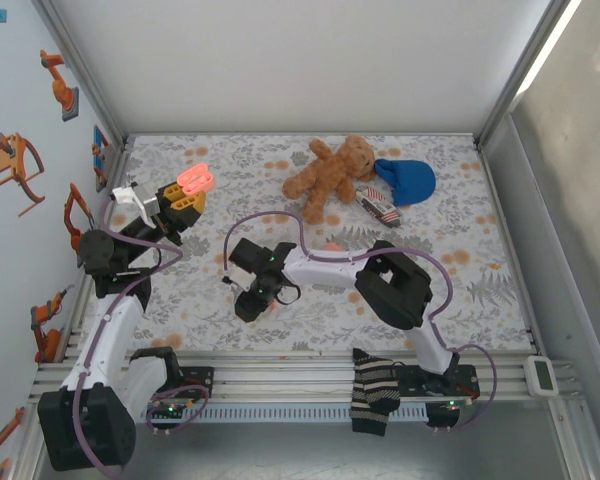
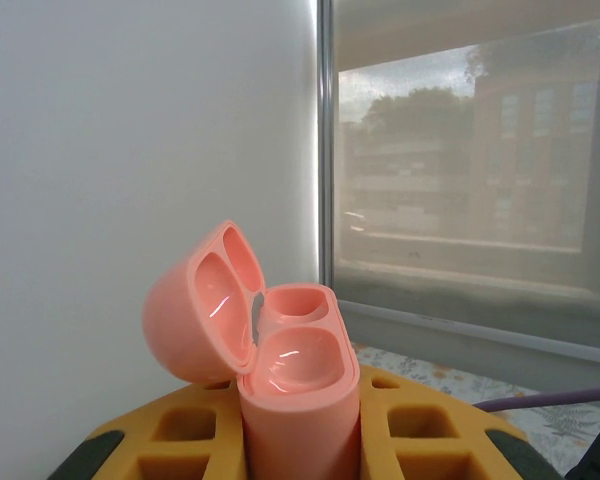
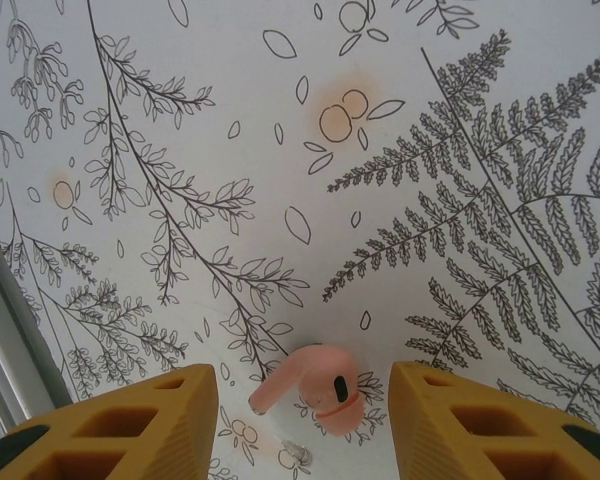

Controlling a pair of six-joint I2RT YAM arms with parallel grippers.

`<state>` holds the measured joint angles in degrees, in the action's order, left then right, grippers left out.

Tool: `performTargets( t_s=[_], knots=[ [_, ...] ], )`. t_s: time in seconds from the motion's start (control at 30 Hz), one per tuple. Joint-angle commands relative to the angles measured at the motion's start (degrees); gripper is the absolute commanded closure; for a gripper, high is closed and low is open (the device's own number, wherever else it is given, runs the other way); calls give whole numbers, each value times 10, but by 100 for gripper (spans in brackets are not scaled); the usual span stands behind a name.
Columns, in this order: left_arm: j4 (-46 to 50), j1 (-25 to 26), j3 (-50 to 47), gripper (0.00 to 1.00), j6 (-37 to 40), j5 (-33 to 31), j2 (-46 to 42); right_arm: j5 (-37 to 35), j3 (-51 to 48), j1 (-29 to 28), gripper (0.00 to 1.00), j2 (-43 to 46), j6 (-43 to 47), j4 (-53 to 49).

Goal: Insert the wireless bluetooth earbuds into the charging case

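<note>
One earbud (image 3: 315,385) lies on the floral cloth (image 3: 180,120) in front of the teddy bear (image 1: 330,172) — between the parted jaws of the right gripper (image 3: 302,405). Left of the bear, the left gripper (image 2: 300,440) clamps the open charging case (image 2: 280,340).

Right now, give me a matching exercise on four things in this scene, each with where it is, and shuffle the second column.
Things:
1. charging case
2. earbud
3. teddy bear
4. striped sock

Places:
A. draped over the near rail
B. far side of the tablecloth, beside the blue cap
C. clamped in the left gripper, lid open
D. lying on the tablecloth between the fingers of the open right gripper

Pairs: 1-C, 2-D, 3-B, 4-A
</note>
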<state>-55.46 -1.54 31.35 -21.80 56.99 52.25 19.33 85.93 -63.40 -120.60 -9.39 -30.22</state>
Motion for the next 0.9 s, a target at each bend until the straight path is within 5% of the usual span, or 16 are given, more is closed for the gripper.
performTargets(
  t_s=[0.0,0.87],
  knots=[
    [-9,-3,1,100,5,4,-10,-12,18,0,54,-12,8,-15],
    [-5,-3,2,100,6,4,-12,-32,28,-7,69,-39,19,-48]
  ],
)
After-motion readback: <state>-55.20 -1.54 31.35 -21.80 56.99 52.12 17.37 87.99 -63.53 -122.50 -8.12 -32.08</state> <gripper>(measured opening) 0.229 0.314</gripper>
